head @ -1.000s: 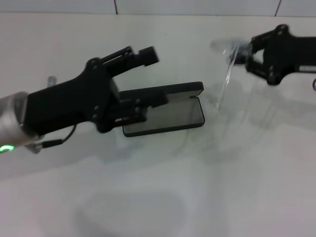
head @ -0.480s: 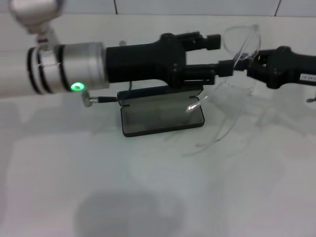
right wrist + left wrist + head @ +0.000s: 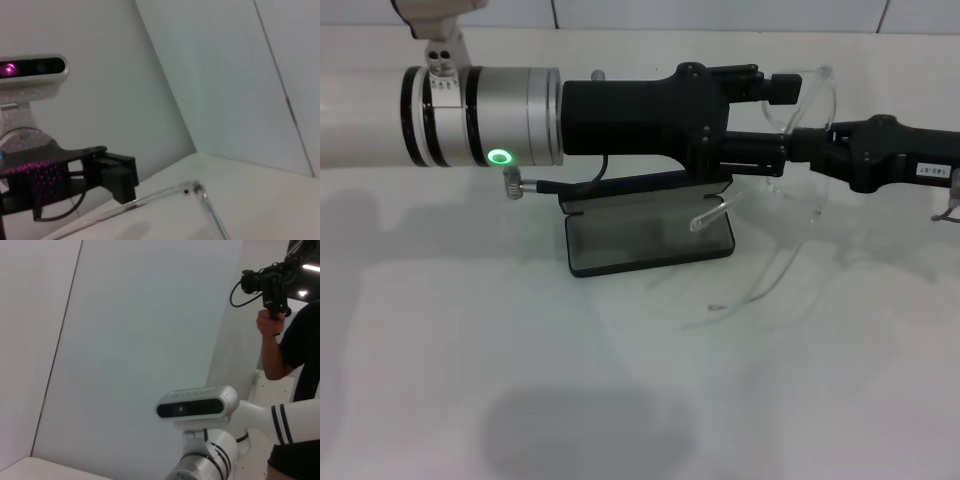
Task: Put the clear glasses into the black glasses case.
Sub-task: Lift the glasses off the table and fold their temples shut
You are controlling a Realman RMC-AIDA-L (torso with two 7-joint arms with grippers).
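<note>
— What's the setting?

— A plain white table (image 3: 620, 400) with a white tiled wall behind it. The black glasses case (image 3: 650, 232) lies open near the middle of the table, its grey-lined tray flat and its lid standing up along the far edge, mostly behind the left arm.

— Where are the arms?

— The left arm reaches across from the left, above the case. The left gripper (image 3: 775, 120) has its two fingers apart, one above the other, and the lens end of the clear glasses (image 3: 800, 150) sits around that gap. The right gripper (image 3: 805, 145) comes in from the right at a lower height and meets the glasses from the other side.

— Is the right one gripping the frame?

— Yes; its fingertips are closed on the clear plastic.

— And the glasses?

— Held in the air just beyond the case's right end, not inside it. One thin arm hangs down over the tray's right corner, the other trails toward the table in front. The right wrist view shows a clear temple arm (image 3: 165, 197) with its hinge, and the left gripper (image 3: 112, 175) beside it.
</note>
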